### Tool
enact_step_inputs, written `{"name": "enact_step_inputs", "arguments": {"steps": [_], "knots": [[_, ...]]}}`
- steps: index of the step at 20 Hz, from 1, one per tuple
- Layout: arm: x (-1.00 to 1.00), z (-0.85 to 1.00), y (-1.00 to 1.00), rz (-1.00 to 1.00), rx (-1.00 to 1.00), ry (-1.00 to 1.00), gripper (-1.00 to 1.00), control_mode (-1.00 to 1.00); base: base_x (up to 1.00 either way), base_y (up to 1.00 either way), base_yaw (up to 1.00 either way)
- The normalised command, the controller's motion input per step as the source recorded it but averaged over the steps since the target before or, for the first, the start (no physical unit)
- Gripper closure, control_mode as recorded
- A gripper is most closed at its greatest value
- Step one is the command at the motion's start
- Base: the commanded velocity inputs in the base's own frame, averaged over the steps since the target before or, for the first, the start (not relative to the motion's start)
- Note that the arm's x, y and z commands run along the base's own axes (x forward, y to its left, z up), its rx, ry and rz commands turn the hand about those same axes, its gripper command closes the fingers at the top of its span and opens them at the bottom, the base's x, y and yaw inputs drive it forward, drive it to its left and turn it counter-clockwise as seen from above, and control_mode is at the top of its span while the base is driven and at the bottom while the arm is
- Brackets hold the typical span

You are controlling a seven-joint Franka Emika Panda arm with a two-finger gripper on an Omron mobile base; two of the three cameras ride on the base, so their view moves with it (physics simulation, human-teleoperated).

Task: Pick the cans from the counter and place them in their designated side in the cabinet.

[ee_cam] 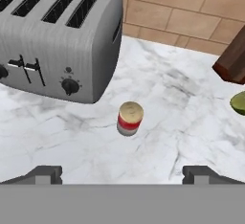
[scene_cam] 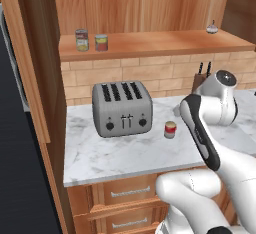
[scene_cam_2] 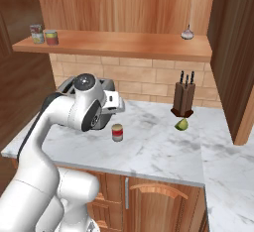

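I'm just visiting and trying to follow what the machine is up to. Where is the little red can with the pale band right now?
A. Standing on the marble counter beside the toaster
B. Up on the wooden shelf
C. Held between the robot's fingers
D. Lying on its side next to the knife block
A: the red can stands upright on the counter right by the toaster, with the open gripper apart from it.

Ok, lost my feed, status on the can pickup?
Gripper open, empty, above counter. Can upright beside toaster, untouched. Path clear.
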Motion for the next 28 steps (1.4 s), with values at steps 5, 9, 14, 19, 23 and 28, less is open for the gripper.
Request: {"name": "enact_step_inputs", "arguments": {"steps": [5,9,14,19,23,28], "knots": [[0.25,-0.25,0.00,-0.02,0.01,0.03,-1.00,-1.00,0.00,0.00,0.00],[0.30,-0.30,0.00,0.00,0.01,0.05,-1.00,-1.00,0.00,0.00,0.00],[0.35,-0.28,0.00,0.00,0.00,0.08,-1.00,-1.00,0.00,0.00,0.00],[0.36,-0.23,0.00,0.00,0.00,0.11,-1.00,-1.00,0.00,0.00,0.00],[0.24,-0.17,0.00,0.00,0.00,0.08,-1.00,-1.00,0.00,0.00,0.00],[0.22,-0.22,0.00,0.00,0.00,0.05,-1.00,-1.00,0.00,0.00,0.00]]}}
